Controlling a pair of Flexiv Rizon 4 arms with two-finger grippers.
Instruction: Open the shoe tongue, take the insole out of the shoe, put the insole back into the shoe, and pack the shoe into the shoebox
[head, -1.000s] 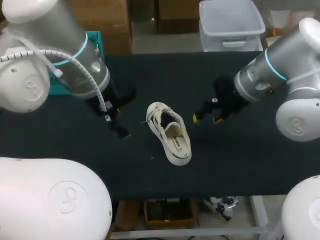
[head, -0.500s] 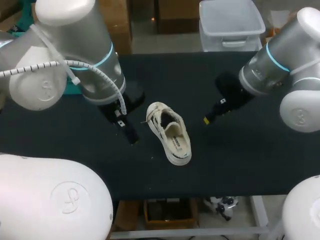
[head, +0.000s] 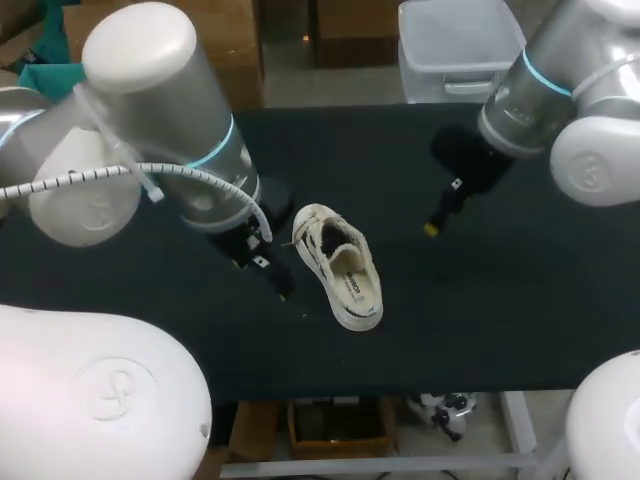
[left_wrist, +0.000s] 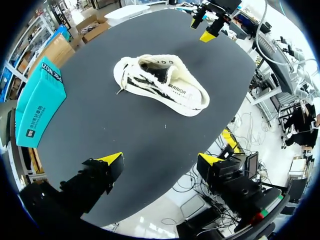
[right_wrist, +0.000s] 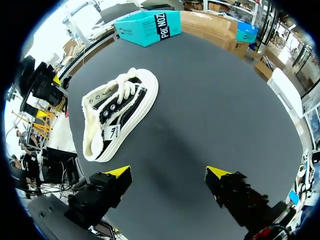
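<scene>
A cream low-top shoe (head: 340, 265) with black trim lies on its sole mid-table, toe toward the back left, its pale insole (head: 353, 287) showing inside. The left wrist view has the shoe (left_wrist: 160, 85) ahead of my open left gripper (left_wrist: 161, 160), nothing between its fingers. In the head view that left gripper (head: 268, 275) hangs just left of the shoe. My right gripper (head: 436, 222) is right of the shoe, open and empty (right_wrist: 169, 172), with the shoe (right_wrist: 117, 112) ahead on its left finger's side. The teal shoebox (left_wrist: 40, 102) lies at the table's back left (right_wrist: 147, 27).
The black table top (head: 500, 320) carries only the shoe and the box. A tiny light speck (head: 305, 316) lies left of the shoe's heel. In the left wrist view my right gripper (left_wrist: 202, 29) hangs beyond the shoe.
My left arm has swung in toward the shoe, its gripper now closer to the shoe's left side. The right gripper has drawn back and to the right, away from the shoe.
</scene>
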